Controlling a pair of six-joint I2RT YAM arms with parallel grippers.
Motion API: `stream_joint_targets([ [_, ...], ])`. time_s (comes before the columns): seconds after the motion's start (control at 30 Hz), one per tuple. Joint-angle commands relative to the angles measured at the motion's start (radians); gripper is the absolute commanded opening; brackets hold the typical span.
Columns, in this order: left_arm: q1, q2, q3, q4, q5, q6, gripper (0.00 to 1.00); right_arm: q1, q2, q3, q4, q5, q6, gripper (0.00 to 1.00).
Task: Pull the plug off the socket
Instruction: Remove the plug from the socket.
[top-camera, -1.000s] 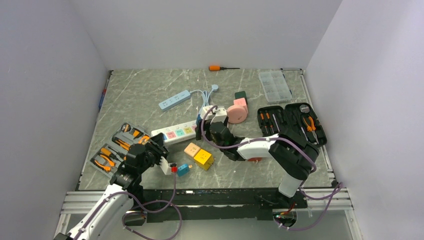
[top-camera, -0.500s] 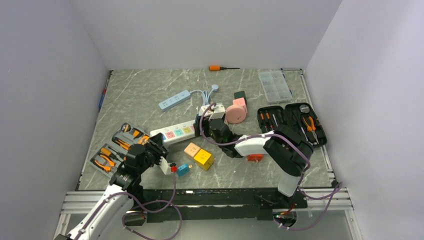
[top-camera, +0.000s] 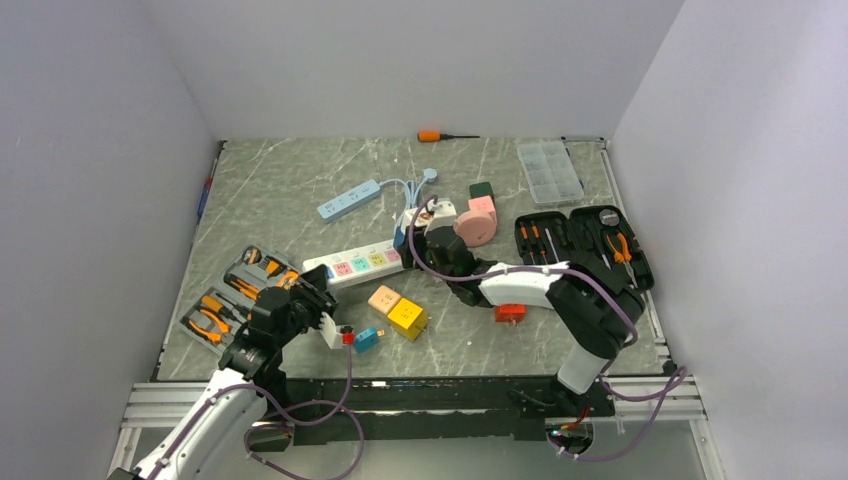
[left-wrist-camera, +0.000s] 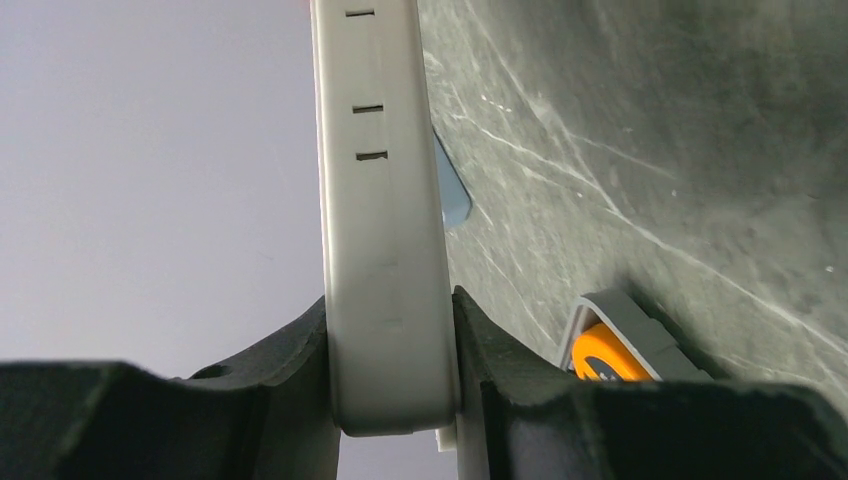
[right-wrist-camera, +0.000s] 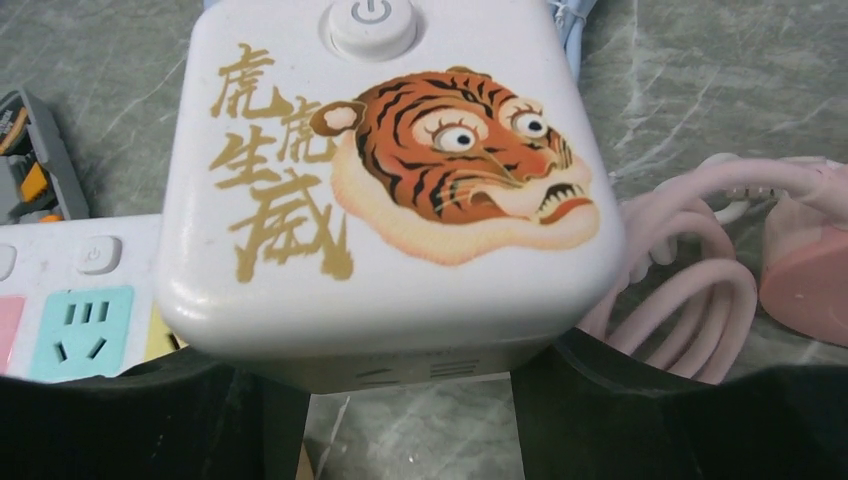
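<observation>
**White plug framed by the fingers, the pull under way**

The socket (top-camera: 350, 266) lies across the middle of the table (top-camera: 300, 190). The plug (right-wrist-camera: 390, 200), a white cube with a printed tiger, is coming off the socket's right end. The right hand (right-wrist-camera: 410, 385) is at this cube with one finger on each side; the fingers already press it. The left hand (left-wrist-camera: 395, 360) pinches the opposite end of the socket and so can hold it down.

By my judgement the step in hand is the pulling of the plug. This move asks for a firm squeeze and a straight pull away from the socket's face while the left hand resists.

The table looks like dark green stone with pale veins. Beyond the socket lies a light-blue power strip (top-camera: 350, 199). Plain pale walls close three sides.
</observation>
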Motion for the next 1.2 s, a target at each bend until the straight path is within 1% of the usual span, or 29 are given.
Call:
stream_joint_targets([
  [0.0,-0.005,0.037,-0.002,-0.149,0.008,0.068,0.00,-0.049,-0.181,0.049,0.146,-0.003,-0.001,0.04],
  [0.17,-0.005,0.041,-0.003,-0.157,0.004,0.093,0.00,-0.063,-0.241,0.033,0.190,0.013,0.027,0.00],
  [0.37,-0.005,0.045,0.003,-0.196,-0.009,0.098,0.00,-0.062,-0.256,0.023,0.241,0.066,0.049,0.00],
  [0.53,-0.005,0.063,0.026,-0.263,-0.022,0.099,0.00,-0.066,-0.263,0.034,0.248,0.082,0.046,0.00],
  [0.67,-0.006,0.105,0.044,-0.327,-0.047,0.112,0.00,-0.073,-0.285,0.037,0.256,0.083,0.044,0.00],
  [0.8,-0.007,0.129,0.039,-0.399,-0.096,0.167,0.00,-0.091,-0.326,0.026,0.256,0.079,0.058,0.00],
  [1.0,-0.007,0.141,-0.007,-0.373,-0.160,0.220,0.00,-0.118,-0.357,0.007,0.252,0.056,0.095,0.00],
  [1.17,-0.008,0.166,-0.004,-0.320,-0.166,0.210,0.00,-0.117,-0.354,0.015,0.220,0.025,0.088,0.00],
])
